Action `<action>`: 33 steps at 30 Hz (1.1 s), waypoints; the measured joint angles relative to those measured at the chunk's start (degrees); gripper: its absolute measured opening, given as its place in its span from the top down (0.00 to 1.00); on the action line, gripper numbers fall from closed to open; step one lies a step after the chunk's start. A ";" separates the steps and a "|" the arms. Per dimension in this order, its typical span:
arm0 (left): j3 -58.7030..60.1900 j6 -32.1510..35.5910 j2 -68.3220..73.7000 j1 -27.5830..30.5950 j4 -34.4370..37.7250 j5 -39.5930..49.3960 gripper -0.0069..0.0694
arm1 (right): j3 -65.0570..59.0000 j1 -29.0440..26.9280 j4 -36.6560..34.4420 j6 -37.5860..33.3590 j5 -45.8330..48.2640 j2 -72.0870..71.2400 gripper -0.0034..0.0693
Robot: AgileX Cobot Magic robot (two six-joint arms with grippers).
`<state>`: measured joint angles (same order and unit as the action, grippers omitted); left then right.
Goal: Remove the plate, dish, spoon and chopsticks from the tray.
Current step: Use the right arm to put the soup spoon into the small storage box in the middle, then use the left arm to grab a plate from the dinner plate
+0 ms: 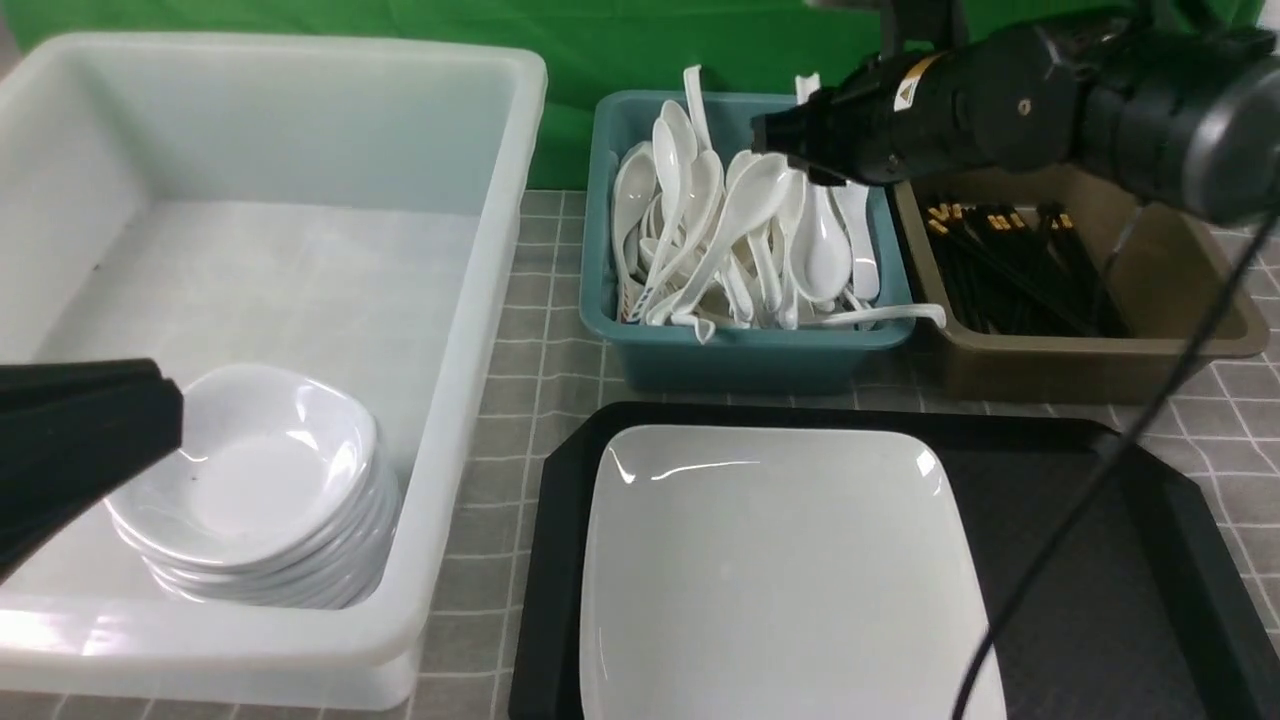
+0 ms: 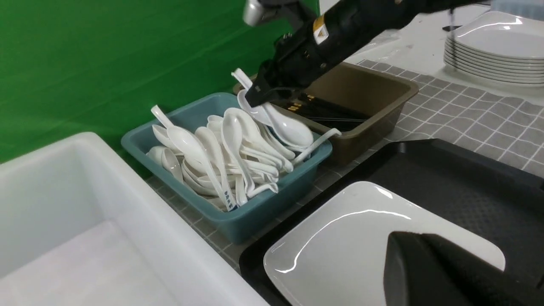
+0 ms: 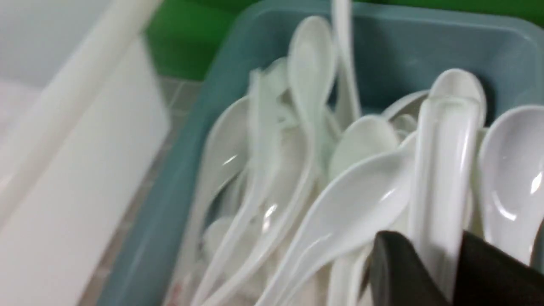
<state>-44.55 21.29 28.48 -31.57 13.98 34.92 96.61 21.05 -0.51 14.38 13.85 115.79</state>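
The large white square plate (image 1: 780, 570) (image 2: 340, 238) lies on the black tray (image 1: 1100, 560) (image 2: 446, 182). My right gripper (image 1: 775, 140) (image 3: 437, 255) hangs over the teal tub (image 1: 740, 355), its fingers opening around the handle of a white spoon (image 3: 446, 161) (image 2: 293, 129); the bowl hangs down among the other spoons. My left gripper (image 1: 170, 400) (image 2: 408, 240) is shut and empty, high over the white tub with a stack of small white dishes (image 1: 270, 480). Black chopsticks (image 1: 1010, 260) with gold bands lie in the brown tub.
The big white tub (image 1: 470, 330) stands on the left of the checked cloth. The teal tub of spoons (image 2: 238, 221) and the brown tub (image 1: 1090, 360) (image 2: 374, 91) stand behind the tray. A stack of white plates (image 2: 497, 46) sits far off to the right.
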 joint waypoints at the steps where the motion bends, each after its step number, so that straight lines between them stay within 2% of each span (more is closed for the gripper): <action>1: 0.00 0.00 0.30 0.00 -0.05 -0.25 0.89 | 0.83 -0.63 0.00 0.56 0.28 1.04 0.50; 2: 0.00 0.00 0.52 0.00 -0.11 -0.53 0.89 | 1.50 -1.14 0.00 0.83 1.05 1.68 0.39; 3: 0.00 0.00 0.68 0.00 -0.11 -0.53 0.89 | 1.50 -1.19 0.09 0.83 1.18 1.69 0.39; 4: 0.00 0.00 1.12 0.00 -0.11 -0.64 0.89 | 1.92 -1.30 0.10 0.55 2.03 1.62 0.31; 5: 0.00 -0.12 1.45 0.00 -0.11 -0.68 0.89 | 2.18 -1.36 0.10 0.10 2.53 1.33 0.28; 7: 0.00 -0.34 2.32 0.00 -0.11 -0.68 0.89 | 2.49 -1.36 0.17 -1.01 3.73 0.06 0.25; 12: 0.00 0.42 7.14 0.00 -0.15 -0.07 0.89 | 2.56 -0.27 0.51 -6.92 11.99 -8.32 0.41; 14: -0.16 4.08 12.18 0.00 0.12 1.49 0.89 | 2.56 1.18 0.51 -15.27 24.09 -15.51 0.62; 15: -0.17 4.44 12.60 0.00 0.12 1.64 0.89 | 2.56 1.18 0.51 -15.75 25.04 -15.51 0.64; 17: -1.11 10.53 18.29 -0.24 3.01 3.47 0.89 | 0.53 2.91 0.51 -20.58 35.76 -22.91 0.84; 18: -1.55 13.37 20.94 -1.00 4.39 3.79 0.89 | -1.82 3.57 0.51 -21.70 39.81 -26.29 0.88; 20: -2.11 16.48 23.65 -2.57 5.43 4.44 0.89 | -5.03 4.18 0.51 -21.85 41.76 -29.83 0.90; 23: -2.89 19.70 29.00 -8.07 4.40 4.83 0.89 | -13.99 5.63 0.51 -21.37 43.80 -38.51 0.91; 24: -3.24 20.37 33.47 -12.06 0.89 5.03 0.89 | -19.34 6.65 0.51 -19.99 43.47 -44.31 0.91; 25: -3.32 20.37 33.99 -12.54 0.42 5.03 0.89 | -20.89 6.78 0.51 -19.82 43.40 -45.01 0.91; 27: -3.51 20.43 40.79 -18.57 -5.56 4.71 0.89 | -30.18 8.46 0.51 -17.23 41.65 -54.25 0.91; 28: -3.56 20.43 41.82 -18.92 -6.30 4.70 0.89 | -30.83 8.68 0.51 -16.71 41.49 -55.62 0.91; 31: -3.57 20.53 49.23 -22.42 -11.02 2.72 0.82 | -39.85 9.44 0.17 -12.91 40.31 -66.24 0.91; 33: -3.62 20.80 53.48 -22.96 -13.16 2.21 0.72 | -44.27 9.44 0.51 -11.66 40.31 -71.96 0.90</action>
<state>-48.18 42.09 81.96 -54.53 0.82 37.13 52.34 30.49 0.00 2.72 54.16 43.83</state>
